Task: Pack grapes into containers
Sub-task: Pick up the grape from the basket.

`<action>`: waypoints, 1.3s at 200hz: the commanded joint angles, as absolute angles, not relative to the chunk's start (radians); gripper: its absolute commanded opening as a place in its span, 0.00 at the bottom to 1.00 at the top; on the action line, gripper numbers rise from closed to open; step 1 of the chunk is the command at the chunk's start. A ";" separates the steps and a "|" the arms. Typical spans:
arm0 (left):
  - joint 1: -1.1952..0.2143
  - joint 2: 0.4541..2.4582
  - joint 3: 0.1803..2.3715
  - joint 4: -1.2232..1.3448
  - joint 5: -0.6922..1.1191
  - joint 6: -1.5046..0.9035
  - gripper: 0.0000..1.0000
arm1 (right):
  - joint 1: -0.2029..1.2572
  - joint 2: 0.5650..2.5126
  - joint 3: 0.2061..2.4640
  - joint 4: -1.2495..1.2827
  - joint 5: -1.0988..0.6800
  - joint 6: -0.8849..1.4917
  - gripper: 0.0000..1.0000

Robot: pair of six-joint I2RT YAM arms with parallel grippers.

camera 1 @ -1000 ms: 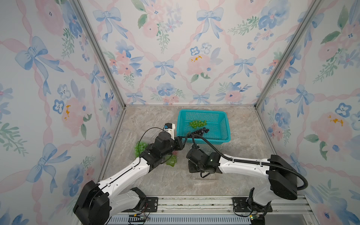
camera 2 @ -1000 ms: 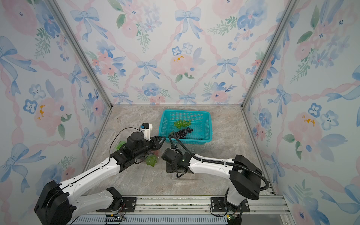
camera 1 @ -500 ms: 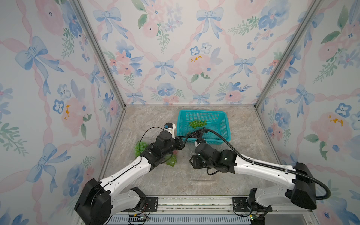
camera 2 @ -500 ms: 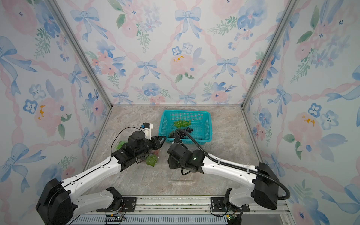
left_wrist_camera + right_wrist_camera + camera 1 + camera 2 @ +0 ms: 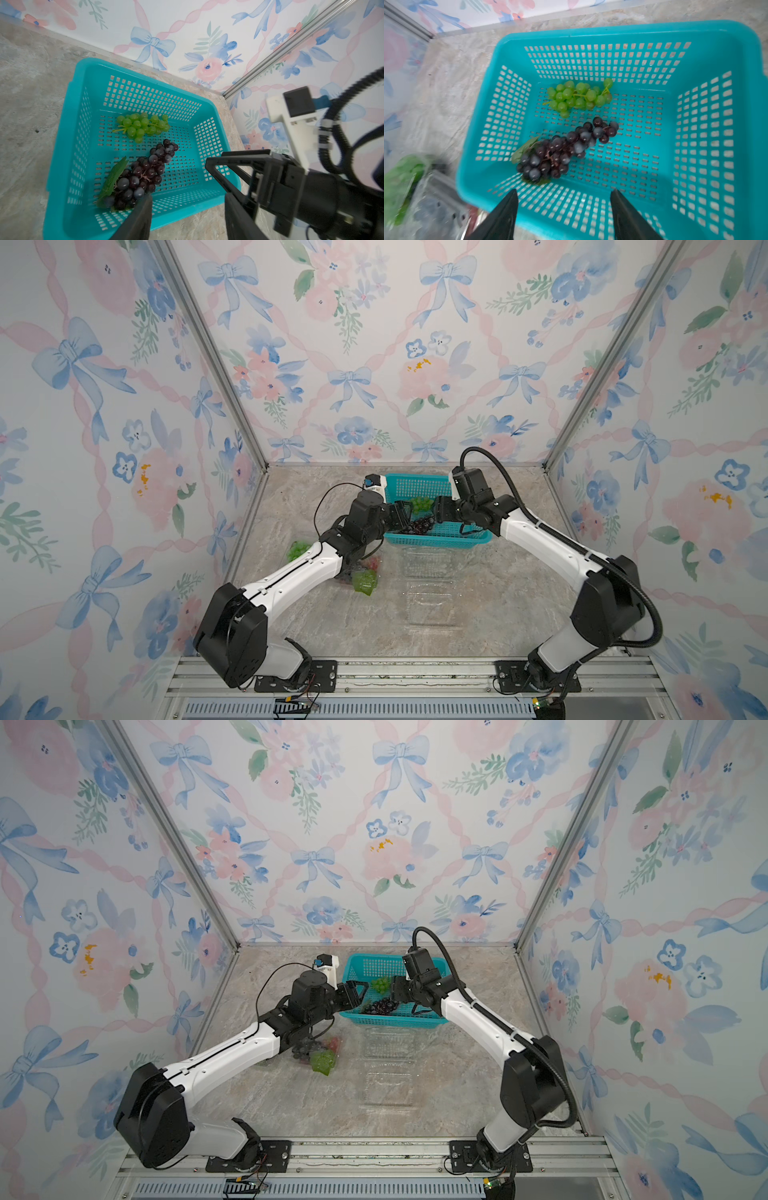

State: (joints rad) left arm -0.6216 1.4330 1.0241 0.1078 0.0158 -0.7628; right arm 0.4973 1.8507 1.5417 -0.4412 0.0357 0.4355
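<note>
Two bunches of grapes lie in the teal basket (image 5: 478, 536): a green bunch (image 5: 422, 502) (image 5: 142, 125) (image 5: 579, 96) and a dark purple bunch (image 5: 417, 526) (image 5: 143, 174) (image 5: 560, 151) with a leaf. My left gripper (image 5: 401, 514) (image 5: 189, 216) hovers open over the basket's left near corner, beside the dark bunch, holding nothing. From the right side, my right gripper (image 5: 438, 510) (image 5: 563, 209) stands open and empty above the basket's near wall. An empty clear container (image 5: 428, 585) (image 5: 388, 1069) lies open in front of the basket. Another container (image 5: 318, 1052), with green, dark and red grapes inside, is partly hidden under my left arm.
The basket (image 5: 415, 1017) sits near the back wall, right of centre. The two gripper tips are close together over it. The metal rail (image 5: 415, 672) runs along the front edge. Patterned walls close in the left, right and back sides.
My right arm has lifted from the front middle of the table and swung back to the basket, its jaws opening. The left jaws have opened wider near the basket's corner.
</note>
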 commanded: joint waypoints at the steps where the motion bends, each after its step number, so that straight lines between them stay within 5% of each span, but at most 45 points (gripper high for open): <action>1: -0.604 1.484 1.068 0.103 0.038 -0.743 0.58 | 0.455 1.978 1.636 -0.405 -0.013 0.375 0.70; 46: -0.570 1.537 1.098 0.103 0.093 -0.730 0.58 | 0.425 2.192 1.762 -0.334 -0.067 0.335 0.84; 180: -0.496 1.606 1.118 0.103 0.179 -0.732 0.57 | 0.387 2.502 2.050 -0.377 -0.085 0.323 0.86; 214: -0.480 1.611 1.113 0.104 0.186 -0.736 0.57 | 0.389 2.517 2.061 -0.390 -0.101 0.332 0.79; 260: -0.466 1.604 1.101 0.104 0.196 -0.738 0.56 | 0.396 2.504 2.040 -0.410 -0.134 0.353 0.42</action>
State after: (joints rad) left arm -0.4767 1.5986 1.0920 0.1070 0.1768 -0.7551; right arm 0.3935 2.4802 2.0350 -0.3645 -0.0998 0.3336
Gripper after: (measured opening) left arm 0.561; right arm 0.468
